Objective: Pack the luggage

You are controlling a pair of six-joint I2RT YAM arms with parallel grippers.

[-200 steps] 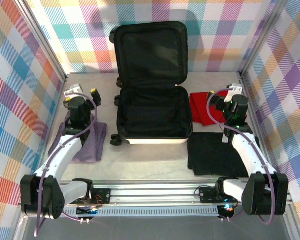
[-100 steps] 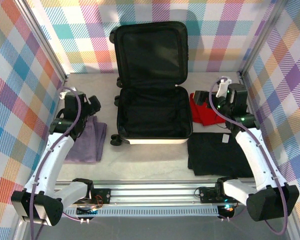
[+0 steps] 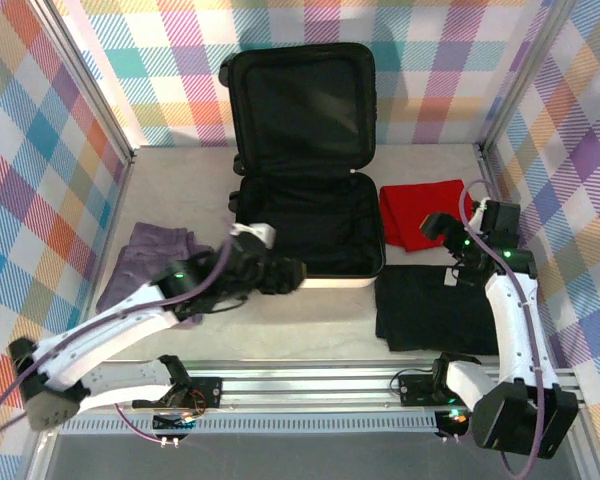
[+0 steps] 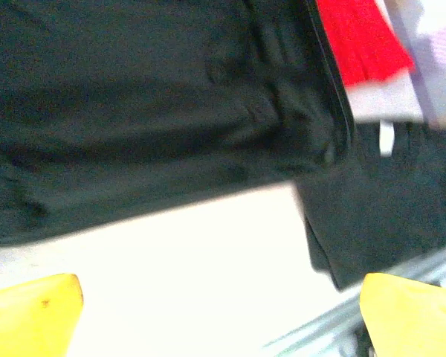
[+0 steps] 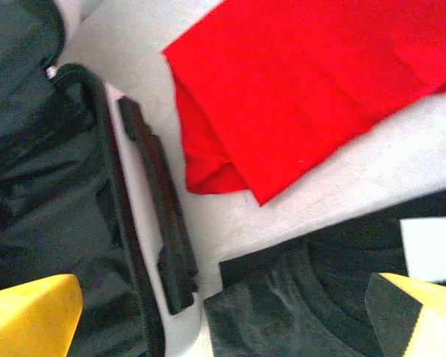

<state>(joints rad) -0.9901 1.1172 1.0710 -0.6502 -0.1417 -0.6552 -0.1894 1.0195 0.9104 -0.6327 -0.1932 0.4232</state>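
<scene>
The luggage lies open mid-table, white shell with black lining, its lid standing upright at the back. My left gripper hovers at the case's near front edge, open and empty; in the left wrist view its yellow fingertips sit wide apart over the pale table. My right gripper is open and empty just right of the case, above the gap between the red cloth and the black cloth. The case's black side handle is close on its left.
A folded purple cloth lies at the left, partly under my left arm. The red cloth and the black cloth lie right of the case. Plaid walls close in three sides; an aluminium rail runs along the near edge.
My left arm has swung from over the purple cloth rightward to the case's front edge. My right gripper has drawn back slightly toward the near edge, off the red cloth.
</scene>
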